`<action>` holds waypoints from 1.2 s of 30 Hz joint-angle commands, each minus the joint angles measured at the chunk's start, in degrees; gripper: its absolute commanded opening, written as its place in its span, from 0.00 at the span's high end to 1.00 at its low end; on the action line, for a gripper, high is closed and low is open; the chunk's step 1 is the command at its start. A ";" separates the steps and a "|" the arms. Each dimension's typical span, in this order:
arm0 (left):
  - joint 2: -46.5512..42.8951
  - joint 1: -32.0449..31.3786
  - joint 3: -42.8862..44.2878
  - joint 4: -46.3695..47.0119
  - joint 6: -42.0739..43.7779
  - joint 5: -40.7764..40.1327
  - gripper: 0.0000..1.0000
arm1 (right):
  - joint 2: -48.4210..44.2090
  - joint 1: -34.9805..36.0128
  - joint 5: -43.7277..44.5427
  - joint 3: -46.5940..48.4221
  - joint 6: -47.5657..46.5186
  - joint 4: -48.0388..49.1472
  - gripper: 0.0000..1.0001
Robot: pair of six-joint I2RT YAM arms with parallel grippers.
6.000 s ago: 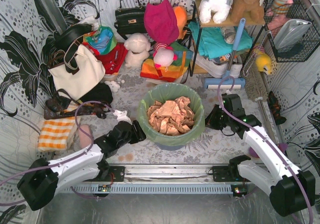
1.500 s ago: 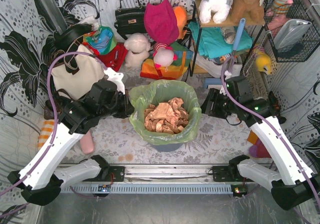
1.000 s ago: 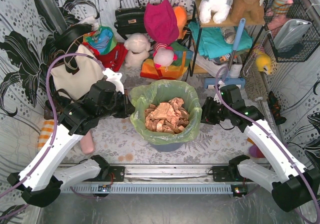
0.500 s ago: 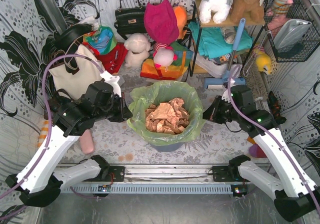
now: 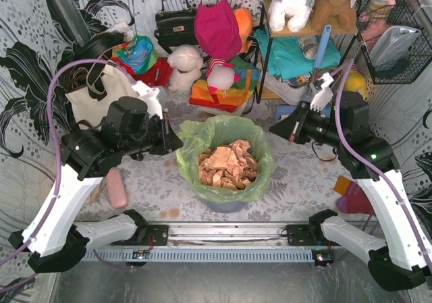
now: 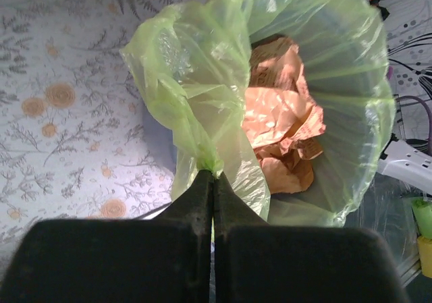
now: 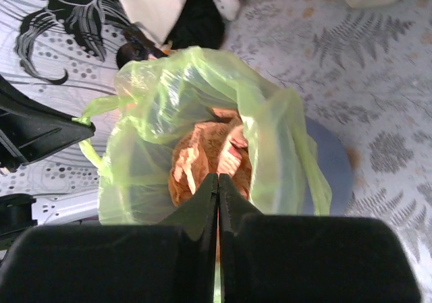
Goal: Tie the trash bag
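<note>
- Left wrist view: left gripper (image 6: 214,176) is clamped on the trash bag (image 6: 202,100) rim (the overhead view leaves this pinch unclear).
- Right wrist view: right gripper (image 7: 218,181) is pressed closed over the trash bag, which sits in the bin (image 7: 331,161).

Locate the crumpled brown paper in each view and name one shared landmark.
Top external: crumpled brown paper, centre.
Left wrist: paper, right of centre.
Right wrist: paper, centre, behind green plastic.
Shared landmark: the trash bag enclosing it.
</note>
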 commanded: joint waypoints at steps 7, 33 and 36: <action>3.09 0.21 1.10 4.50 4.69 -2.03 1.00 | 5.89 0.10 1.39 2.44 -1.38 3.06 1.00; -2.90 0.21 -7.45 6.09 -0.61 4.11 1.00 | -6.96 0.12 -9.80 -33.41 12.13 14.10 0.63; -2.35 0.23 -6.04 6.61 -0.45 5.38 1.00 | -6.74 0.10 -10.00 -34.40 12.48 15.33 0.87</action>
